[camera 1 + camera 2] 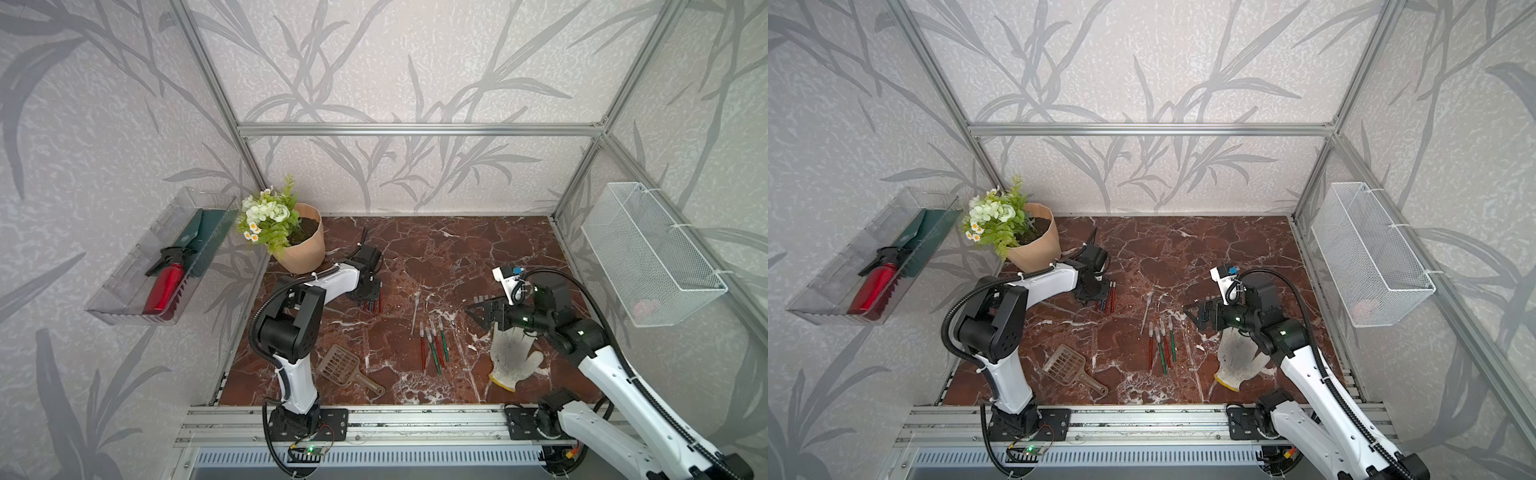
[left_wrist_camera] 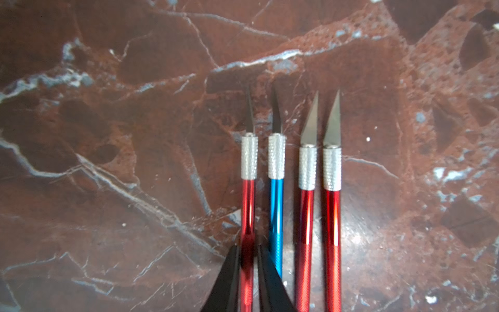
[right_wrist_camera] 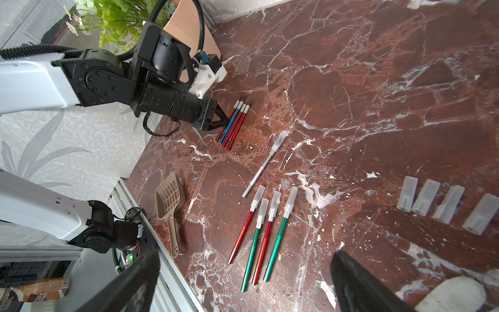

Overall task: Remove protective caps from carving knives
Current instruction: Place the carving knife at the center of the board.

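A red-brown marble tabletop (image 1: 457, 249) is seen from above, with twelve o'clock at the far wall. At nine o'clock from the centre, four bare-bladed carving knives (image 2: 306, 216) lie side by side, three red and one blue. The left gripper (image 2: 248, 247) reaches down over their handles. Its two black fingers closely straddle the outermost red knife (image 2: 248, 205), but it cannot be told whether they pinch it. The blue handle (image 2: 276, 210) lies just beside one finger.

Near the centre, toward five o'clock, lie four capped knives (image 3: 279, 235), red and green, their blades in translucent sleeves. A capped silver knife (image 3: 266, 163) lies just beyond them toward twelve.

At three o'clock, four loose caps (image 3: 426, 197) sit in a row. The right gripper (image 1: 474, 304) is near them, its jaws spread wide and empty.

A soiled white work glove (image 1: 511, 353) lies at four o'clock, partly under that arm. A brown slotted scoop (image 3: 170, 200) lies at eight and a potted plant (image 1: 305, 249) stands at ten.
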Controlling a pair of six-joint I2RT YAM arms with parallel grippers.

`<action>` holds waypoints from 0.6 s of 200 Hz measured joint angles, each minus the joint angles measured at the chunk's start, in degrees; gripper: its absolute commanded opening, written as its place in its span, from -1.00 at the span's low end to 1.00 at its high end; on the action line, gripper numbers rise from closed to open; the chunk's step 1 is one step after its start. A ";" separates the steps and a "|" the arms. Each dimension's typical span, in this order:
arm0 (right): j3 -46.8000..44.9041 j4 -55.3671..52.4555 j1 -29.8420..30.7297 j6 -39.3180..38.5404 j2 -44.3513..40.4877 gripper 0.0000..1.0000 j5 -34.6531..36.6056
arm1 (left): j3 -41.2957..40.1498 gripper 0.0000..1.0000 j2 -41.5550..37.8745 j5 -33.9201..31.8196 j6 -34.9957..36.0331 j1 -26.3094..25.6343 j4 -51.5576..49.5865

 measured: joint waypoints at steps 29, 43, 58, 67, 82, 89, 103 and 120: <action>0.00 0.00 0.00 0.00 0.00 0.98 0.00 | 0.09 -0.63 0.00 0.00 -0.09 0.00 -0.02; 0.00 0.00 0.00 0.00 0.00 0.98 0.00 | 0.09 -0.63 0.00 0.02 -0.11 0.00 -0.11; 0.00 0.00 0.00 0.00 0.00 0.98 0.00 | 0.11 -0.63 0.00 0.00 -0.17 0.00 -0.39; 0.00 0.00 0.00 0.00 0.00 0.98 0.00 | 0.13 -0.63 0.00 0.00 -0.28 0.00 -0.61; 0.00 0.00 0.00 0.00 0.00 0.98 0.00 | 0.15 -0.63 -0.04 -0.02 -0.61 0.00 -1.01; 0.00 0.00 0.00 0.00 0.00 0.98 0.00 | 0.15 -0.62 -0.09 -0.02 -1.05 0.00 -1.20; 0.00 0.00 0.00 0.00 0.00 0.98 0.00 | 0.15 -0.61 -0.37 0.00 -1.86 0.00 -1.64; 0.00 0.00 0.00 0.02 0.00 0.98 0.04 | 0.13 -0.58 -1.51 0.17 -3.26 -0.02 -2.36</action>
